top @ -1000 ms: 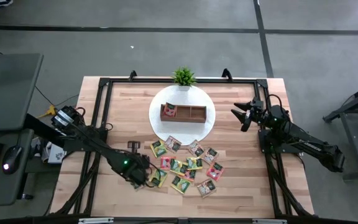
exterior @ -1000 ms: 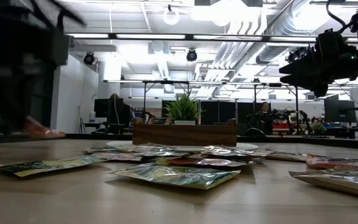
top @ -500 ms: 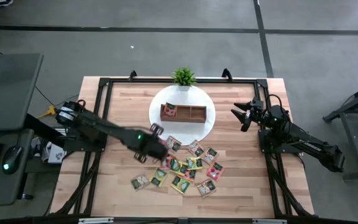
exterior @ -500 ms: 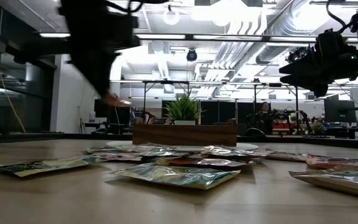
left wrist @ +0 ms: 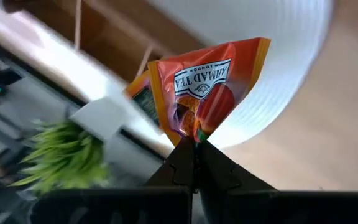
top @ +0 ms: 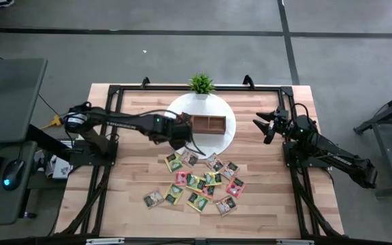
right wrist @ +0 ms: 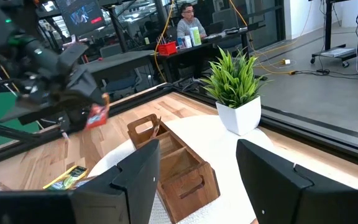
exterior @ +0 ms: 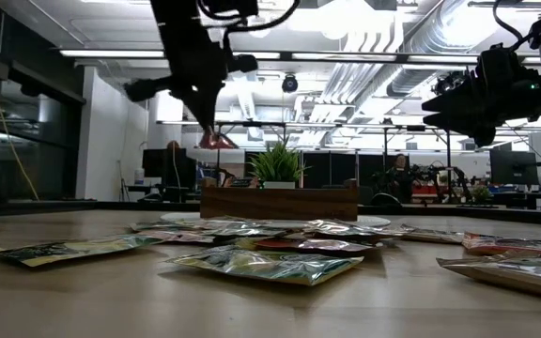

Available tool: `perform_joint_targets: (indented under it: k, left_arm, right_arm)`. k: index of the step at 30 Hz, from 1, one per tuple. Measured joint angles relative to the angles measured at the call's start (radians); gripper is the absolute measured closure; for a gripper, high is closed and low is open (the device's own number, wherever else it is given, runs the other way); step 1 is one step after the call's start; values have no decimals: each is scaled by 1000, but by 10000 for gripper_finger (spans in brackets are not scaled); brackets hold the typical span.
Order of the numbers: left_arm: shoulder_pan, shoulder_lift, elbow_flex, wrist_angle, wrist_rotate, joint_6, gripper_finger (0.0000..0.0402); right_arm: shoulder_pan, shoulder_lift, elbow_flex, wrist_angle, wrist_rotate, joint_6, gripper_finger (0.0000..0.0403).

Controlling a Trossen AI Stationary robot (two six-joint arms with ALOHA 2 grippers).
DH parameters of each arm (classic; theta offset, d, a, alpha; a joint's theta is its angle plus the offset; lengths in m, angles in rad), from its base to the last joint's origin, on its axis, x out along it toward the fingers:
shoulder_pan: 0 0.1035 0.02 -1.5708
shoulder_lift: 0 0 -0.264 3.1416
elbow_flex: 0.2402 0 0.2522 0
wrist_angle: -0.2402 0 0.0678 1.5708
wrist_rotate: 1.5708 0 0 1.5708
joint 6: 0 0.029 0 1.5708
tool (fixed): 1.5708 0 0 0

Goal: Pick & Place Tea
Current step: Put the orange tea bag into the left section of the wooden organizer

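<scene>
My left gripper (top: pixel 182 129) hovers over the left end of the brown wooden tray (top: pixel 209 124), shut on a red-orange tea sachet (left wrist: pixel 205 87). The low view shows that sachet (exterior: pixel 216 141) above the tray (exterior: pixel 280 201). The tray stands on a round white plate (top: pixel 229 133). Several more tea sachets (top: pixel 201 181) in green, yellow and red-pink wrappers lie flat on the table nearer the front. My right gripper (top: pixel 265 126) waits open at the table's right, level with the plate, and holds nothing. My left gripper pinches one corner of the red-orange sachet (left wrist: pixel 194 132) between its two shut fingertips (left wrist: pixel 180 155). The fingers slant downward from the table's left. The sachet sticks out past the fingertips, lifted clear above the tray's left end.
A small green plant in a white pot (top: pixel 201 84) stands at the plate's far edge. A black frame (top: pixel 114 92) runs around the wooden table top. Bare wood lies left of the plate and along the near edge.
My left gripper has risen from the near-left side of the sachet pile and swung toward the far edge and right, to the tray's left end. It has rolled about its own axis on the way. The red-orange sachet has gone with it, lifted clear.
</scene>
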Motion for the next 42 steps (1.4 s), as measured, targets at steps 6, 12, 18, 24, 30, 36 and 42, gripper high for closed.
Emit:
perform_joint_targets:
  k: [6,12,18,24,30,36,42]
  left_arm:
    - [63,58,0,120,-63,292,401]
    - [79,148,4,270,-201,569,401]
    - [93,155,3,277,-186,670,401]
    - [91,156,1,282,-139,706,401]
    - [91,156,1,282,-102,730,401]
    - [91,156,1,292,-67,730,401]
    - [108,156,1,295,-54,747,401]
  right_arm:
    - [0,0,0,0,0,0,194]
    - [0,0,0,0,0,0,194]
    - [0,0,0,0,0,0,194]
    - [0,0,0,-1,0,0,194]
    - [0,0,0,0,0,0,194]
    - [0,0,0,0,0,0,194]
    - [0,0,0,0,0,0,194]
